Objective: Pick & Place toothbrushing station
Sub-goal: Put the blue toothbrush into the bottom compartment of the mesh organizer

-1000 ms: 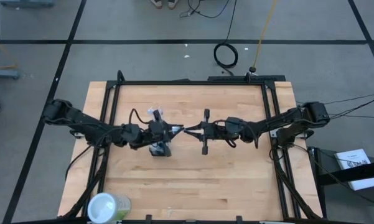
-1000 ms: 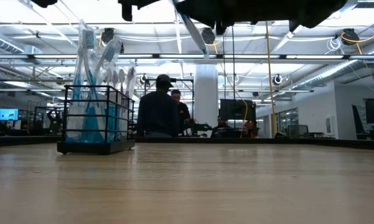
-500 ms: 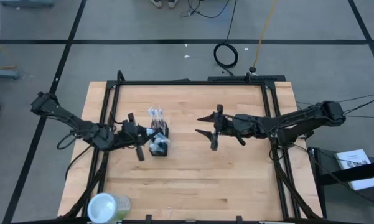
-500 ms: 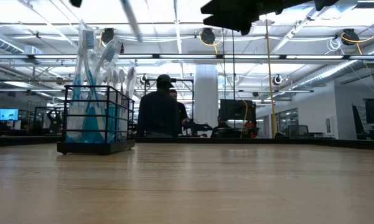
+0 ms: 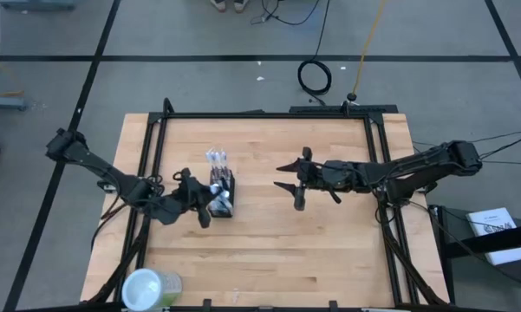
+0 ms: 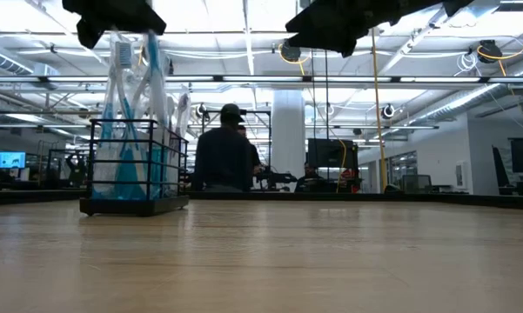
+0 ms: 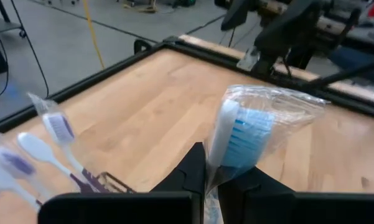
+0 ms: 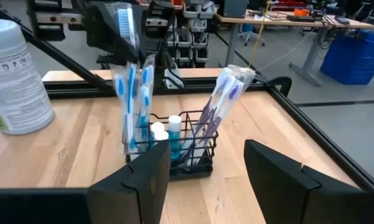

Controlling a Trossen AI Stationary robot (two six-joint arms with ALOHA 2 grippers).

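Observation:
The toothbrushing station, a small black mesh holder, stands on its flat base left of the table's middle. It holds wrapped blue-white toothbrushes, purple-white ones and white-capped blue bottles. My left gripper is at the holder's near-left side, above its rim, shut on one wrapped blue-white toothbrush. My right gripper hovers open near the table's middle, to the right of the holder, with nothing between its fingers. My left gripper pinches the wrapped toothbrush's neck, just below the bristle head, between its two fingers. The fingers come from the table's left. The brush stands upright, head above the fingers and handle reaching down among the other brushes in the holder.
A pale-green round container stands at the near left corner. A black frame rims the table. Bare wood lies near and right of the holder. People stand in the room beyond the far edge.
My two grippers had met near the table's middle. My right gripper has opened and drawn back toward the right edge. My left gripper has moved a little left and nearer with the toothbrush, to the holder, where the brush now stands upright.

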